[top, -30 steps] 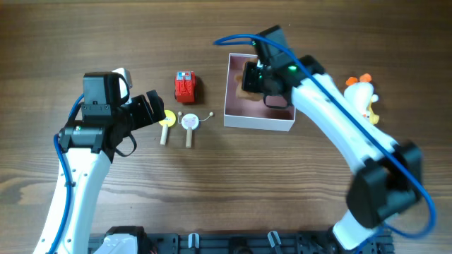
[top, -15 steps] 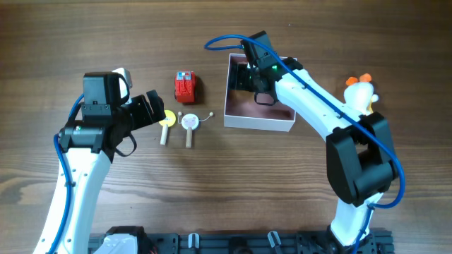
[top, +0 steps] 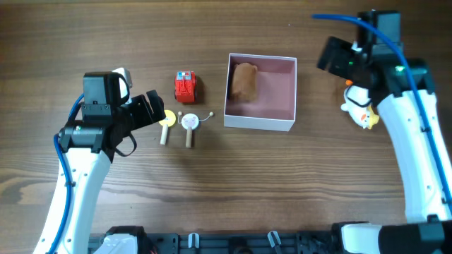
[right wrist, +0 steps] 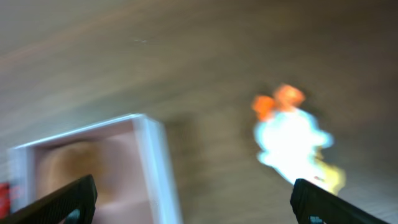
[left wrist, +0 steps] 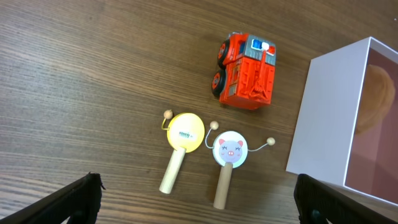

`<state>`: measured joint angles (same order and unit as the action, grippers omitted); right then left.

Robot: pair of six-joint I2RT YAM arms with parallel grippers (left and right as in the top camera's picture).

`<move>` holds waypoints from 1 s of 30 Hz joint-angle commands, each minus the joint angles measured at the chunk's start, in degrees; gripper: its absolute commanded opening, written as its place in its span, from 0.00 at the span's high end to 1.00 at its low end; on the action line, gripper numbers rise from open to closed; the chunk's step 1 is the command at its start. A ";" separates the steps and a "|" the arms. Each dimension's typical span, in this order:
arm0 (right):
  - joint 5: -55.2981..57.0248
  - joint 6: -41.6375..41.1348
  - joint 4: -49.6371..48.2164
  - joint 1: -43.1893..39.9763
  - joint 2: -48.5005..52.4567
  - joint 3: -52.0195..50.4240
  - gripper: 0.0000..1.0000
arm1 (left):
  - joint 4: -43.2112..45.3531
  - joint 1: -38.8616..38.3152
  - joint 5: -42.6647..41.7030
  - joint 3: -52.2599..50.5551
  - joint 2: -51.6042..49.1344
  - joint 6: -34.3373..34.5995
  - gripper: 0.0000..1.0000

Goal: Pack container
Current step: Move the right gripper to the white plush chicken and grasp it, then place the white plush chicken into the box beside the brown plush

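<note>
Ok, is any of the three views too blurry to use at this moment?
Right wrist: heavily smeared, the container and the white toy bird are soft blobs without clean edges. Left wrist: sharp, the red fire truck, the yellow rattle drum and the pig-face rattle drum read clearly. Overhead: in focus, even light, soft shadows only, no glare.

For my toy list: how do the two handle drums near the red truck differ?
The yellow drum has a yellow face; the pig drum is white with a pink pig. The yellow drum lies farther from the container, the pig drum nearer. Both have wooden handles.
</note>
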<state>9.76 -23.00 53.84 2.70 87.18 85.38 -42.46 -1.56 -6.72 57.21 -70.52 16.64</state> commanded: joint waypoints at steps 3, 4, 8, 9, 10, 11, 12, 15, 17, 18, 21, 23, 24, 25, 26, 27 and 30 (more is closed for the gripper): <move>2.47 0.13 -4.33 -12.22 8.07 -8.61 0.01 | 0.13 -0.42 0.37 1.09 -0.11 0.31 0.00; 2.45 0.13 -5.53 -13.49 9.51 -9.40 0.01 | 0.13 -0.42 0.37 1.09 -0.11 0.28 0.00; -0.44 2.25 -8.22 -15.87 16.11 -9.99 0.01 | 0.13 -0.42 0.37 1.09 -0.11 0.28 0.00; -0.74 2.25 -8.68 -15.85 18.36 -9.99 0.00 | 0.13 -0.42 0.37 1.09 -0.11 0.31 0.00; -0.83 2.23 -9.27 -15.76 20.33 -9.99 0.01 | 0.13 -0.42 0.37 1.09 -0.11 0.31 0.00; -0.83 2.23 -9.79 -15.74 21.51 -9.99 0.00 | 0.13 -0.42 0.37 1.09 -0.11 0.31 0.00; -0.85 2.23 -10.25 -15.74 22.67 -9.99 0.00 | 0.15 -0.42 0.37 1.09 -0.11 0.28 0.00; -2.95 2.75 -11.50 -15.74 25.46 -9.99 0.00 | 0.13 -0.42 0.37 1.09 -0.11 0.31 0.00; -5.16 3.48 -11.80 -15.74 26.80 -9.99 0.22 | 0.13 -0.42 0.37 1.09 -0.11 0.28 0.00; -5.38 3.37 -11.58 -15.74 26.93 -9.99 0.41 | 0.15 -0.42 0.37 1.09 -0.11 0.28 0.00; -5.66 3.32 -11.17 -15.74 25.70 -9.81 0.73 | 0.15 -0.42 0.37 1.09 -0.11 0.31 0.00; -6.27 2.71 -10.34 -15.45 22.49 -9.33 0.79 | 0.13 -0.42 0.37 1.09 -0.11 0.28 0.00; -6.73 1.92 -10.05 -14.99 19.93 -9.16 0.83 | 0.13 -0.42 0.37 1.09 -0.11 0.28 0.00; -7.82 1.92 -9.66 -14.43 16.83 -9.07 0.86 | 0.13 -0.42 0.37 1.09 -0.11 0.28 0.00; -10.03 1.90 -9.11 -13.68 13.42 -8.90 0.88 | 0.15 -0.42 0.37 1.09 -0.11 0.28 0.00; -12.87 1.84 -8.35 -12.72 9.94 -8.79 0.90 | 0.13 -0.42 0.37 1.09 -0.11 0.28 0.00; -20.96 -0.68 -6.82 -8.57 0.15 -8.79 0.91 | 0.15 -0.42 0.37 1.09 -0.11 0.31 0.00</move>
<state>-1.74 -20.93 46.28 -9.63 96.38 75.88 -42.44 -1.56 -6.72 57.21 -70.52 16.64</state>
